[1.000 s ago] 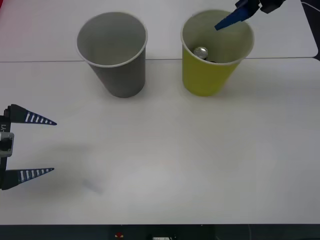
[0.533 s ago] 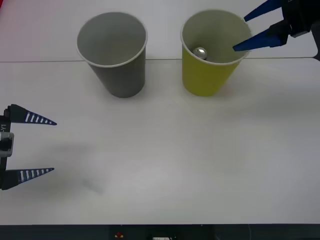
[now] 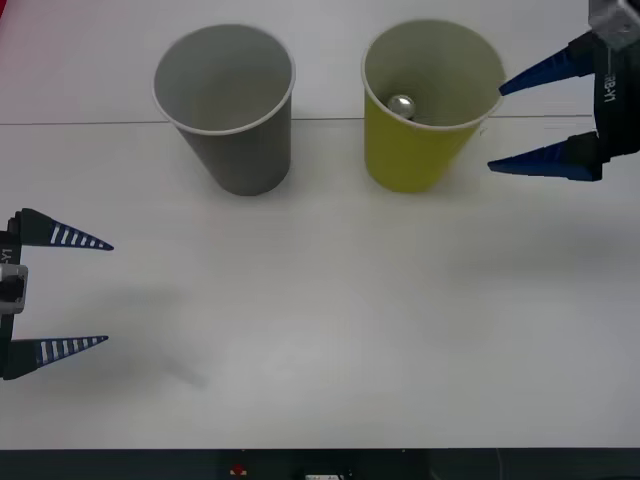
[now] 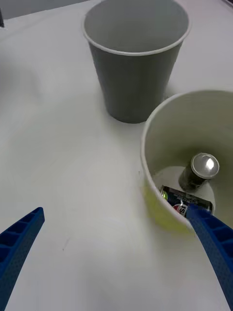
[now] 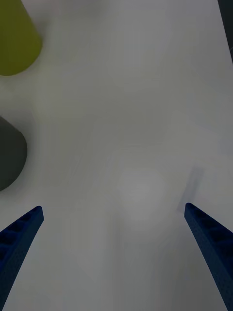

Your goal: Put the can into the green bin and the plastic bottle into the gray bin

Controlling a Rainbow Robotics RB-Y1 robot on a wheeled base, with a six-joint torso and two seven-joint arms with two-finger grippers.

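The white tabletop (image 3: 330,320) lies broad and bare across its near half, with its front edge running along the bottom of the front view and a seam crossing it behind the two bins. The gray bin (image 3: 226,108) stands upright at the far left-centre and the green bin (image 3: 428,105) upright to its right, the two apart with a strip of tabletop between them. The can (image 3: 401,104) sits inside the green bin, on its floor, its silver pull-tab top facing up; the right wrist view shows it (image 4: 200,171) beside a second can, a dark Pepsi one, lying on its side in the bin. The right gripper (image 3: 494,126) hangs just off the green bin's right side, outside its rim, with its blue fingers (image 3: 545,160) spread wide and holding nothing; the upper finger tip is close to the white rim, the lower one beside the bin's wall. The can is therefore inside the bin, clear of both fingers, not between them. The left gripper (image 3: 108,293) waits at the left edge of the tabletop, well away from both bins, its fingers likewise spread apart and empty over bare surface. In the left wrist view the tabletop between its fingers (image 5: 22,238) is unoccupied.
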